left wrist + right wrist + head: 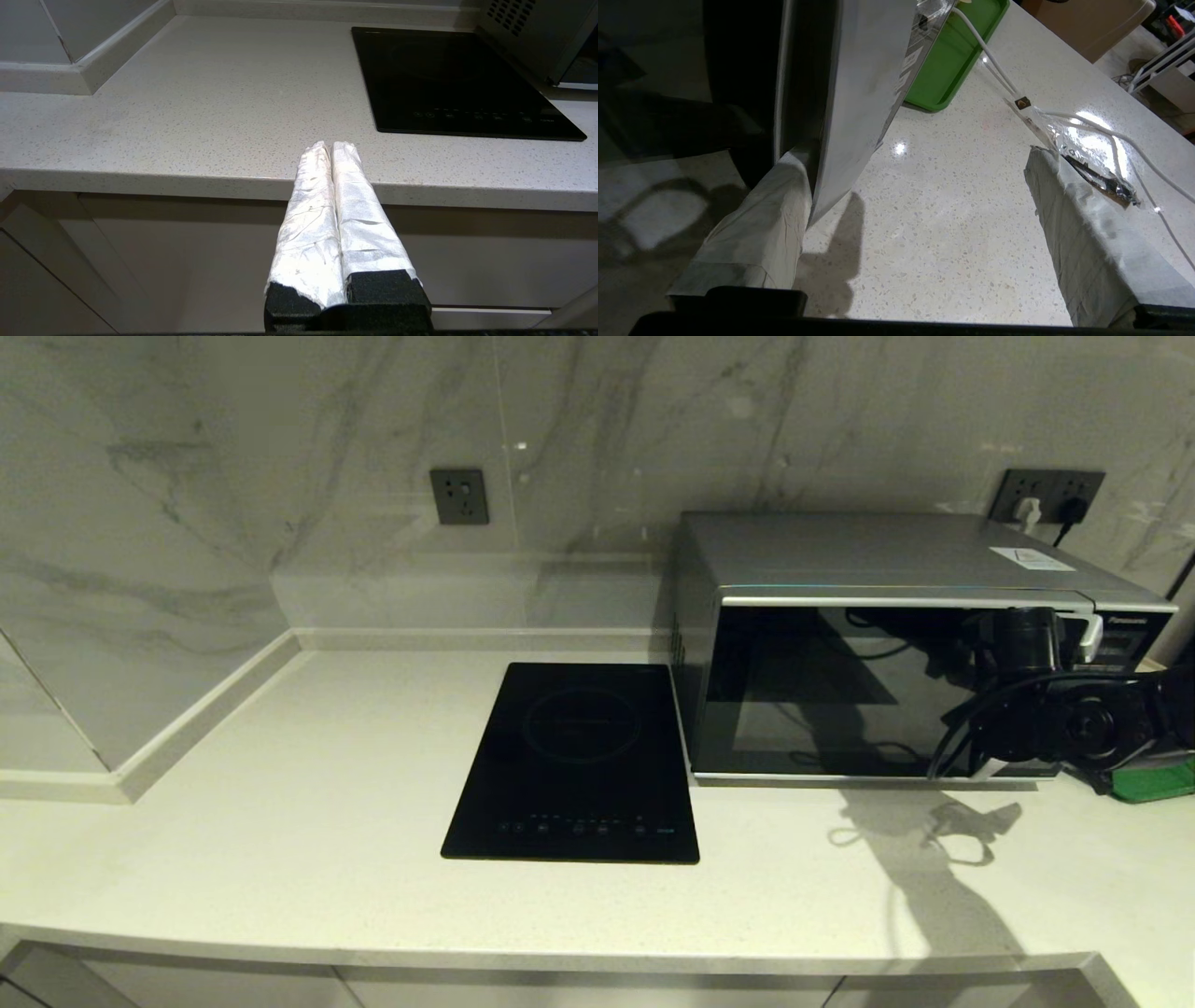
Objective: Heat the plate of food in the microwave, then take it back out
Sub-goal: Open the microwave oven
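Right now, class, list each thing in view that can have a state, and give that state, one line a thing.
microwave: door shut
induction cooktop: nothing on it
right gripper: open, one finger at the door's edge
left gripper: shut, empty, before the counter's edge
wall socket: plugs in

My right arm point(1074, 723) is matte black, round-jointed, with a black cable looping off it. Both end effectors carry long fingers point(359, 219) wrapped in wrinkled white tape over black foam bases.
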You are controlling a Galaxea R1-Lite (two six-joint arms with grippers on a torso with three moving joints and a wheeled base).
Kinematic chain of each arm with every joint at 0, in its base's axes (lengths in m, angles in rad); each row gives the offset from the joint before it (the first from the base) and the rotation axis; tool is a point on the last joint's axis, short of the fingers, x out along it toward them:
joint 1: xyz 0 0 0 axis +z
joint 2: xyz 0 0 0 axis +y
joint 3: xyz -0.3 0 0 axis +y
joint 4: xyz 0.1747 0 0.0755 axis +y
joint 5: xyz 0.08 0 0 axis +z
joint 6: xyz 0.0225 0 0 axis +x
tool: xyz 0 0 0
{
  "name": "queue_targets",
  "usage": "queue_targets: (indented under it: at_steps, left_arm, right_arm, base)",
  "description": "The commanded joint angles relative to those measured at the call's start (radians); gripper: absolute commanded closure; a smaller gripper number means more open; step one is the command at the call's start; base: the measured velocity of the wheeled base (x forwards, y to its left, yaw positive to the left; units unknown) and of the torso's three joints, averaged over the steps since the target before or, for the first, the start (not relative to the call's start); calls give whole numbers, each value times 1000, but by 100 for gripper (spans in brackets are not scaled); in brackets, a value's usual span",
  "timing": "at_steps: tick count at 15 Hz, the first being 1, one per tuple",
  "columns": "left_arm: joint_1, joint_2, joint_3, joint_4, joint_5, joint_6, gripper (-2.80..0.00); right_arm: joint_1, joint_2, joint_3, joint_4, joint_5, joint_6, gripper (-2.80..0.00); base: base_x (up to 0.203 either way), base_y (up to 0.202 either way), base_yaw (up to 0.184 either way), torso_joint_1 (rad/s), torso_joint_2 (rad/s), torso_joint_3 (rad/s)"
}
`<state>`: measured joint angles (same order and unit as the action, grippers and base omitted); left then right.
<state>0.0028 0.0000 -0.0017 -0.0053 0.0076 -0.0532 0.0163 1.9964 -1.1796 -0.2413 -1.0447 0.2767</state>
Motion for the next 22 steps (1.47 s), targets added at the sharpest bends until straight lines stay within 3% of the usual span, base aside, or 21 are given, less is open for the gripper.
queue_targets:
  at_steps: [1,9,18,22]
  left_arm:
    - [0,0,0,-1,0,0,0]
    - [0,0,0,-1,0,0,0]
    - [0,0,0,-1,0,0,0]
    - [0,0,0,-1,0,0,0]
  right_arm:
    - [-4,-5,1,-1,-8,4,-280]
    - [-3,-20,29,0,-18,33,-280]
    - [4,-157,187,0,-15,68,-280]
    - [95,-192,239,2,52,70,-280]
  base:
    - [0,0,0,0,0,0]
    - [0,0,0,0,0,0]
    - [0,0,0,0,0,0]
    - [0,0,0,0,0,0]
